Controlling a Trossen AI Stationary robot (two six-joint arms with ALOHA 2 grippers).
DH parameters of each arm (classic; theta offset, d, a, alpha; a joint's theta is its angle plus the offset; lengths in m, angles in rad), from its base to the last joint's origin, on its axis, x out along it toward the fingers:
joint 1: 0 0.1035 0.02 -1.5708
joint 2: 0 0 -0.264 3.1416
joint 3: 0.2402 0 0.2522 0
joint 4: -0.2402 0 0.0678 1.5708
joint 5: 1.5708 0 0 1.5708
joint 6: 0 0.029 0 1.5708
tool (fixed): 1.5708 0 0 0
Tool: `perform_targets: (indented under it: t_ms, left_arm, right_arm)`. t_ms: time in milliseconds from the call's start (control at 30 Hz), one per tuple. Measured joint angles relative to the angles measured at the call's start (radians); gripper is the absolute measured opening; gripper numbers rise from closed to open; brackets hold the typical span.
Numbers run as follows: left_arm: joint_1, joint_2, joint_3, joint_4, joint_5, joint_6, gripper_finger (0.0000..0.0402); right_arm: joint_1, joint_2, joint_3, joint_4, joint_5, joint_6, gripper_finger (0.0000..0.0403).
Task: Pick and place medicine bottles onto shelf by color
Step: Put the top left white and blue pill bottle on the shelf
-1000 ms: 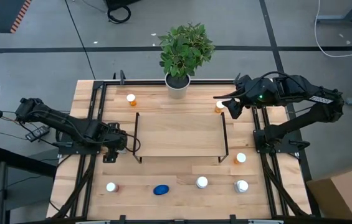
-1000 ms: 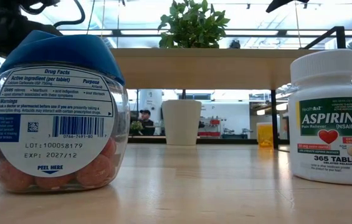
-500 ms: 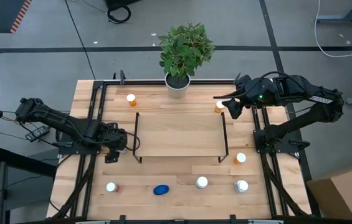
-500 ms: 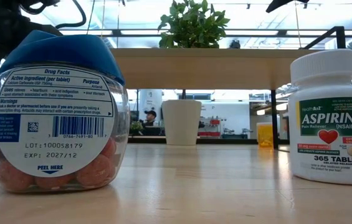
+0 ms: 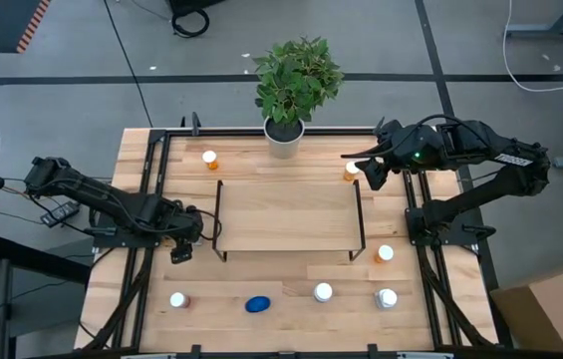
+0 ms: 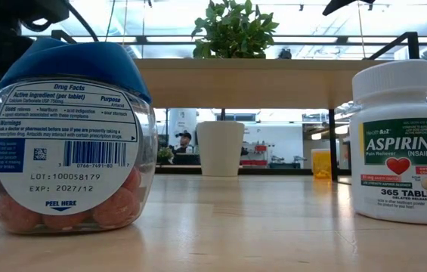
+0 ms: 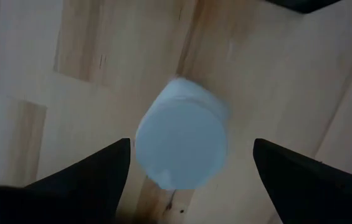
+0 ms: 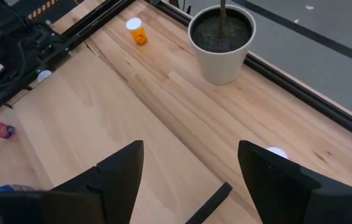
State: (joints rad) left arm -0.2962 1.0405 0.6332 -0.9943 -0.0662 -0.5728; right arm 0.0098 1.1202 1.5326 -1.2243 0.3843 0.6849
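My left gripper (image 5: 178,247) (image 7: 191,146) is open and points down over a white-capped bottle (image 5: 177,255) (image 7: 180,148) that stands on the table left of the shelf (image 5: 288,214). Its fingers stand on either side of the cap, apart from it. My right gripper (image 5: 364,168) (image 8: 190,146) is open and empty above the shelf's far right corner, beside an orange bottle (image 5: 352,171) (image 8: 276,152). Other bottles stand on the table: orange (image 5: 209,158), orange (image 5: 385,253), white (image 5: 323,292), white (image 5: 388,297), dark reddish (image 5: 177,299) and blue (image 5: 257,304).
A white plant pot (image 5: 284,135) with a green plant stands at the table's far edge behind the shelf. Black metal rails (image 5: 151,199) run along the table's left and right sides. In the low view the blue bottle (image 6: 66,136) and a white aspirin bottle (image 6: 402,140) stand close.
My left gripper has gone a little toward the table's near edge and down over the white-capped bottle, staying open.
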Motion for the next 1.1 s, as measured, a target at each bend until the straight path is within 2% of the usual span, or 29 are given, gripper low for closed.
perform_targets:
  t_ms: [267, 433, 567, 800, 1033, 1100]
  left_arm:
    - [0.0, 0.0, 0.027, 0.002, -0.028, 0.085, 0.0345]
    - [0.0, 0.0, 0.027, 0.002, -0.027, 0.083, 0.0338]
    - [0.0, 0.0, 0.027, 0.004, -0.031, 0.038, 0.03]
    - [0.0, 0.0, 0.027, 0.005, -0.031, 0.007, 0.0179]
    - [0.0, 0.0, 0.037, 0.002, 0.013, -0.018, 0.0173]
    - [0.0, 0.0, 0.063, -0.003, 0.019, -0.029, 0.0186]
  right_arm:
    - [0.0, 0.0, 0.0, 0.0, 0.0, 0.0, 0.0269]
    - [0.0, 0.0, 0.0, 0.0, 0.0, 0.0, 0.0269]
    - [0.0, 0.0, 0.0, 0.0, 0.0, 0.0, 0.0269]
    - [0.0, 0.0, 0.0, 0.0, 0.0, -0.021, 0.0269]
    - [0.0, 0.0, 0.0, 0.0, 0.001, -0.026, 0.0269]
    - [0.0, 0.0, 0.0, 0.0, 0.001, -0.027, 0.0269]
